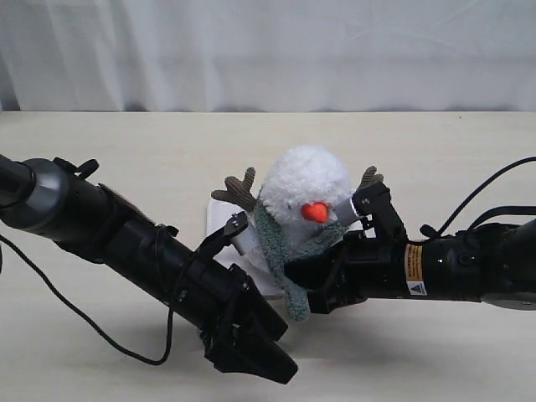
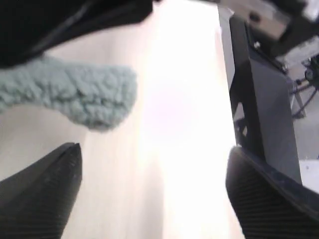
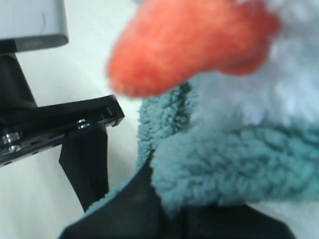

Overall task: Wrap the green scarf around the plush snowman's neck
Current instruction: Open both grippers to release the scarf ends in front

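Exterior view: green scarf (image 1: 280,243) is draped behind the plush snowman (image 1: 306,188) at the neck, on the bench (image 1: 126,159), tail loose. Left wrist view: left gripper (image 2: 153,149) jaws wide, empty. Right wrist view: right gripper (image 3: 154,209) jaws pinch the scarf; apparently the wrapping remains.

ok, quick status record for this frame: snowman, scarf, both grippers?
snowman: centre of the table, orange nose towards the camera
scarf: draped behind its neck, one end hanging down in front
left gripper: open, empty, scarf end close by
right gripper: up against the scarf under the nose; jaws shut on it
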You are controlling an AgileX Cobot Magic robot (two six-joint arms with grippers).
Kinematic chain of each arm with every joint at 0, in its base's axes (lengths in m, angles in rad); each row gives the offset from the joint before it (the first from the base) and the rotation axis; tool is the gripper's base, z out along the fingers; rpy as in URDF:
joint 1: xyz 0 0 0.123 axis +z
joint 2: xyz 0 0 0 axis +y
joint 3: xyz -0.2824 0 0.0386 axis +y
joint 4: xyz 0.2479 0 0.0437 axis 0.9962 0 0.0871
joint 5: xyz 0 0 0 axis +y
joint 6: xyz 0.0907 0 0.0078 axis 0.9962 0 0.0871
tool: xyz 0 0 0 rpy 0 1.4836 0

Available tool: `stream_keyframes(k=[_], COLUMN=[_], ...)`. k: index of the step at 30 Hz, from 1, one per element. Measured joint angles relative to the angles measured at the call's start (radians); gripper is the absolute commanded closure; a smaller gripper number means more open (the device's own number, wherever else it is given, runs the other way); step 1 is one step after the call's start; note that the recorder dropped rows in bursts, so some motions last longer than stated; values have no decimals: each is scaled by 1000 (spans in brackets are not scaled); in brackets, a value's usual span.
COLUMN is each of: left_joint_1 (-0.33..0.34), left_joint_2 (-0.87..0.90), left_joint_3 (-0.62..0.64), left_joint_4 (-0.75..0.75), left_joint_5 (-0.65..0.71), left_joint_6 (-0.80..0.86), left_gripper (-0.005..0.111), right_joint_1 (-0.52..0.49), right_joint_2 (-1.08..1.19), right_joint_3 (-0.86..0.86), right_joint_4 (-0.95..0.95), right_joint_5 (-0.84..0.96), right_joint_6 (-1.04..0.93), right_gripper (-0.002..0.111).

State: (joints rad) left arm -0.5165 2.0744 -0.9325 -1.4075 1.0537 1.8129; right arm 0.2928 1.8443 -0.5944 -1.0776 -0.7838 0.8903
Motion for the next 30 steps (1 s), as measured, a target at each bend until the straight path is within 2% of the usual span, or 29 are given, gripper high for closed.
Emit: stream_keyframes(k=[3, 5, 6, 11, 13, 23, 30], left_joint_1=[0, 0, 0, 0, 0, 0, 0], left_joint_2=[0, 0, 0, 0, 0, 0, 0], left_joint_3=[0, 0, 0, 0, 0, 0, 0], left_joint_4=[25, 39, 49, 73, 74, 97, 120], left_joint_5=[0, 0, 0, 0, 0, 0, 0], left_joint_6=[-7, -9, -11, -30, -32, -34, -57], left_gripper=[33, 33, 33, 33, 33, 33, 33], right_joint_1=[0, 0, 0, 0, 0, 0, 0], right_joint_2=[0, 0, 0, 0, 0, 0, -64], right_joint_3=[0, 0, 0, 0, 0, 0, 0], right_joint_4=[0, -2, -4, -23, -47, -179, -405], right_joint_5=[0, 0, 0, 5, 7, 204, 361], right_joint_6=[-4, -8, -10, -7, 16, 206, 459], right_gripper=[104, 98, 93, 48, 39, 38, 38])
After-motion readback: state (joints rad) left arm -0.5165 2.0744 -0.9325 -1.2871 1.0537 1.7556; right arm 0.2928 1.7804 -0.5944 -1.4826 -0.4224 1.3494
